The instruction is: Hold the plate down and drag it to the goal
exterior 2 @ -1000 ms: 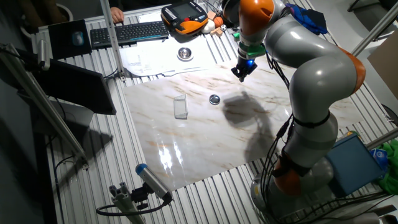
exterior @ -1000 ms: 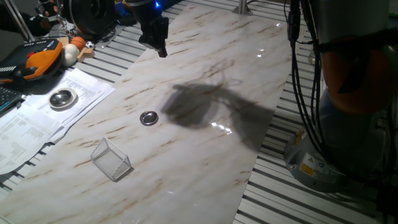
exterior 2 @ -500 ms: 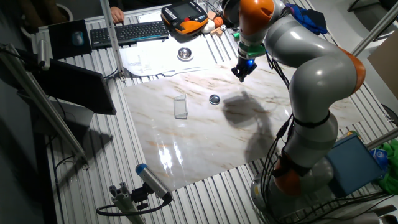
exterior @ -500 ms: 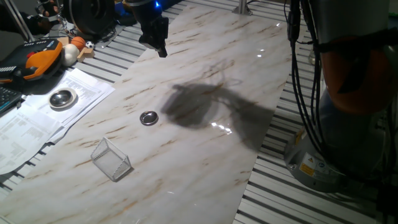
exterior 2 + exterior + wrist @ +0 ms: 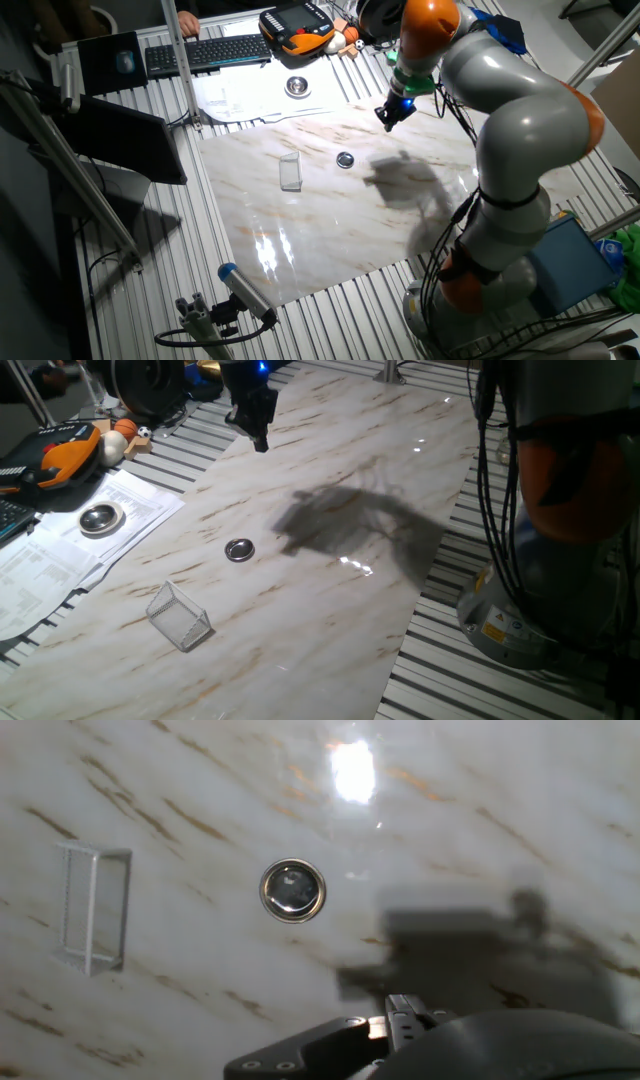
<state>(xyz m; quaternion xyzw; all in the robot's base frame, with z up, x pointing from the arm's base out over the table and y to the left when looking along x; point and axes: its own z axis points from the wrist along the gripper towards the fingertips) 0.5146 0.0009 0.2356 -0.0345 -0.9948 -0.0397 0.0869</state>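
The plate (image 5: pixel 239 550) is a small shiny silver disc lying flat on the marble board; it also shows in the other fixed view (image 5: pixel 345 159) and near the centre of the hand view (image 5: pixel 293 890). The goal (image 5: pixel 179 616), a small wire-mesh box (image 5: pixel 290 171), stands on the board towards the near-left corner, apart from the plate (image 5: pixel 93 907). My gripper (image 5: pixel 260 442) hangs in the air well above and beyond the plate, over the far part of the board (image 5: pixel 387 124). Its fingers look shut and hold nothing; their tips show at the bottom of the hand view (image 5: pixel 405 1016).
A larger round silver dish (image 5: pixel 100 518) sits on papers left of the board. An orange teach pendant (image 5: pixel 60 455) and a keyboard (image 5: pixel 200 52) lie further back. The marble board (image 5: pixel 330 610) rests on a slatted table. The arm's base (image 5: pixel 520 620) stands at the right.
The arm has swung slightly to the right, and its shadow on the board has shifted right with it. Plate and mesh box have not moved.
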